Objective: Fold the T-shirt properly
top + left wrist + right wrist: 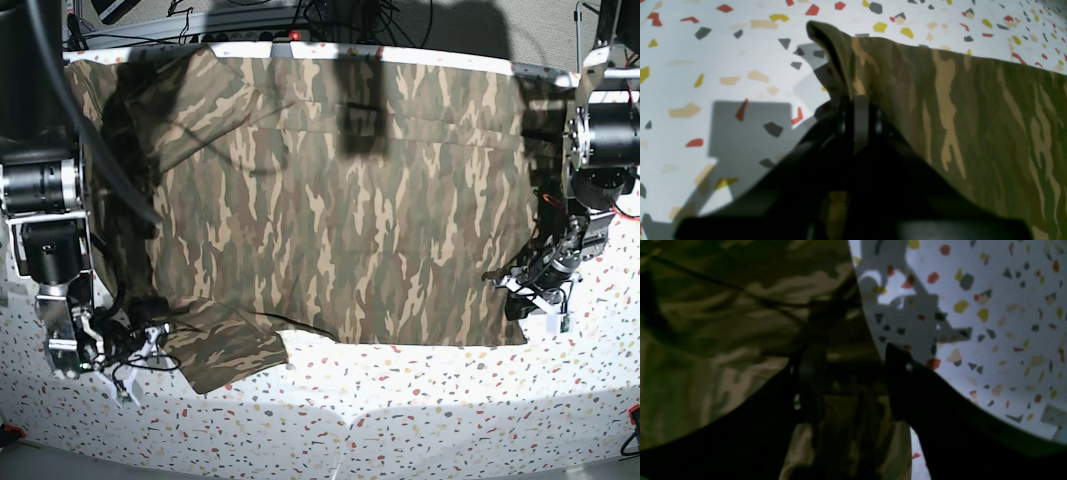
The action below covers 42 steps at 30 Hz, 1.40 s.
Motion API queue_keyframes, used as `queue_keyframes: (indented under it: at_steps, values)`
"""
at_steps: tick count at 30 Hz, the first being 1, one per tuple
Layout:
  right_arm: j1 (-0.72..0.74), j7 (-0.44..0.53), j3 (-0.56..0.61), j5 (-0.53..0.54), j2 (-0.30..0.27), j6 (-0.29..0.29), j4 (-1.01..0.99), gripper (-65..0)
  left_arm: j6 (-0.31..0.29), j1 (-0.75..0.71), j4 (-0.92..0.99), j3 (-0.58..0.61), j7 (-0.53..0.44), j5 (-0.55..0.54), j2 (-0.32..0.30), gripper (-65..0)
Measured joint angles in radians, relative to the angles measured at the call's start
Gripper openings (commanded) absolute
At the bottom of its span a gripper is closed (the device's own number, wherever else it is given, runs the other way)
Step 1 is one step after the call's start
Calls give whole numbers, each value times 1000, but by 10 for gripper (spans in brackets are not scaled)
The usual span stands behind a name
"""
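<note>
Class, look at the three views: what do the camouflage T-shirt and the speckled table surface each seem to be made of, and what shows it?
T-shirt: looks like soft woven or knit cloth with a matte finish; it drapes, creases, and bends into a peak where the left gripper pinches it.

Table: seems a hard, smooth sheet, perhaps laminate or vinyl printed in a terrazzo pattern; it lies flat and takes crisp shadows. The exact material is unclear.
</note>
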<state>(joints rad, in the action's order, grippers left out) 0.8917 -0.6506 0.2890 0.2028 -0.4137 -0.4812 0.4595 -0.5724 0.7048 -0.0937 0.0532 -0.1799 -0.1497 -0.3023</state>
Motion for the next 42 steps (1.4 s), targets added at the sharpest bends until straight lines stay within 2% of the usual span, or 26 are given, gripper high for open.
queue_keyframes:
  at_steps: [3, 8, 11, 15, 19, 22, 27, 31, 33, 37, 40, 42]
  values:
    - [0, 52, 0, -31, 3, 0, -48, -359, 0, 11, 0, 0, 16, 3, 0, -650]
    - [0, 170, 0, -158, 1, 16, -113, -359, 3, 13, 0, 0, 22, 7, 0, -650]
    - [0, 206, 0, -174, 1, 21, -139, -359, 3, 13, 0, 0, 21, 7, 0, -650]
    - [0, 201, 0, -174, 8, 22, -140, -359, 4, 12, 0, 0, 0, 14, 0, -650]
    - [0, 158, 0, -174, 42, -7, -140, -359, 4, 13, 0, 0, 0, 15, 0, -650]
    - [0, 145, 0, -171, 69, -7, -140, -360, 3, 12, 0, 0, 0, 16, 0, -650]
    - [0, 129, 0, -168, 70, -7, -140, -447, 4, 12, 0, 0, 1, 16, 0, -650]
    - [0, 121, 0, -168, 71, 29, -140, -532, 3, 13, 0, 0, 3, 15, 0, -650]
    - [0, 123, 0, -167, 69, 36, -140, -550, 3, 13, 0, 0, 3, 15, 0, -650]
    - [0, 190, 0, -174, 44, 66, -140, -561, 3, 12, 0, 0, 3, 15, 0, -650]
    - [0, 232, 0, -174, 20, 66, -140, -641, 4, 13, 0, 0, 3, 15, 0, -650]
    - [0, 236, 0, -175, 15, 69, -140, -650, 5, 13, 0, 0, 3, 15, 0, -650]
